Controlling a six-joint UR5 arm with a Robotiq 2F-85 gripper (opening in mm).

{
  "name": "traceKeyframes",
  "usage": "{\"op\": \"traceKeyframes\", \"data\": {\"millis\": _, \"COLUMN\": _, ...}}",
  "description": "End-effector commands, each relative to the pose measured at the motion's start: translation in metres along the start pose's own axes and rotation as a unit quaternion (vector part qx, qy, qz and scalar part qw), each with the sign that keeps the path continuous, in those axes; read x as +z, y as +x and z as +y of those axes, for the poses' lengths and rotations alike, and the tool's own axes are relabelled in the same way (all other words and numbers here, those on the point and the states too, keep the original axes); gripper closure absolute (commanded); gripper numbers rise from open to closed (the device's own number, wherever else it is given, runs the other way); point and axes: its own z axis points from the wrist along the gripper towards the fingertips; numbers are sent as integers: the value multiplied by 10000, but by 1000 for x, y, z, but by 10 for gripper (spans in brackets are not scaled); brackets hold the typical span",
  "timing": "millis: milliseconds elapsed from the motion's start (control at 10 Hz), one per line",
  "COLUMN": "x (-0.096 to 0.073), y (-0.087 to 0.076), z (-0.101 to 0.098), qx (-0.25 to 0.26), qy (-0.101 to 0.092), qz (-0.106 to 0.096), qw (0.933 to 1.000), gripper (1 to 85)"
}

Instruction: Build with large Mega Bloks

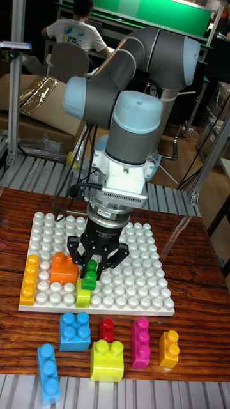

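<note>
My gripper (91, 271) hangs over the front left of the white studded baseplate (134, 268), shut on a small dark green block (91, 273). That green block sits just above or on a lime green block (82, 294) at the plate's front edge; contact cannot be told. An orange block (62, 268) stands on the plate just left of the fingers. A yellow-orange long block (29, 278) lies along the plate's left edge.
Loose blocks lie on the wooden table in front of the plate: a blue square block (75, 330), a thin blue one (48, 372), a red one (107, 329), a lime one (107, 360), a magenta one (140, 343), a yellow one (169, 349).
</note>
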Motion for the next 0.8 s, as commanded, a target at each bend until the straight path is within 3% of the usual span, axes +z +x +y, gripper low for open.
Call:
{"op": "traceKeyframes", "data": {"millis": 0, "x": -9, "y": 24, "z": 3, "qx": 72, "qy": -52, "qz": 88, "qw": 9999, "gripper": 847}}
{"op": "traceKeyframes", "data": {"millis": 400, "x": -12, "y": 41, "z": 17, "qx": 68, "qy": -95, "qz": 25, "qw": 9999, "gripper": 847}}
{"op": "traceKeyframes", "data": {"millis": 700, "x": -3, "y": 47, "z": 30, "qx": 162, "qy": -198, "qz": -71, "qw": 9996, "gripper": 847}}
